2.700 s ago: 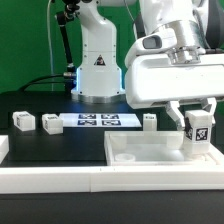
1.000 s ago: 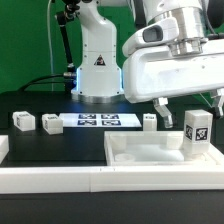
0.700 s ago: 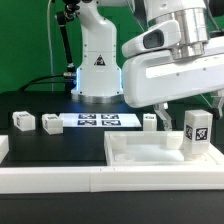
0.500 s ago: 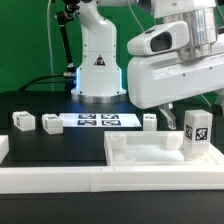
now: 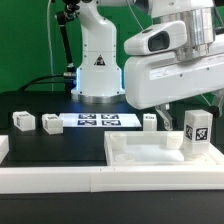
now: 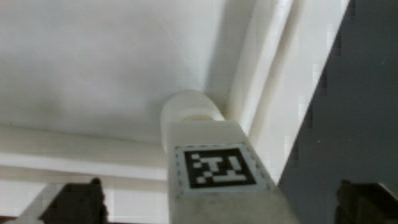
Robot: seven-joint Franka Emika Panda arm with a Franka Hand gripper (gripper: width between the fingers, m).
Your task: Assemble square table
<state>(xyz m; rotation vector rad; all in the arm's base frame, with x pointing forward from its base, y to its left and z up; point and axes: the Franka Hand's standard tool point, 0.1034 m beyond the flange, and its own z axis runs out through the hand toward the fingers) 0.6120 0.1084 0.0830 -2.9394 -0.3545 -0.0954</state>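
The square table's white top (image 5: 140, 152) lies flat at the exterior view's right, behind the front rail. One white leg (image 5: 196, 132) with a black-and-white tag stands upright on its right corner. My gripper (image 5: 194, 105) hangs open around that leg's upper part, touching nothing. In the wrist view the leg (image 6: 214, 150) rises between my two dark fingertips (image 6: 75, 200), with a gap on each side, and the white top (image 6: 89, 80) lies beneath. Three loose leg blocks (image 5: 22, 121), (image 5: 50, 123), (image 5: 149, 122) lie on the black table.
The marker board (image 5: 98, 121) lies flat between the loose blocks. A long low white rail (image 5: 90, 180) runs along the front edge. The arm's white base (image 5: 97, 65) stands behind the marker board, before a green backdrop.
My gripper, which earlier stood around the leg, has opened wider in nearly the same place. The leg stays upright on the top.
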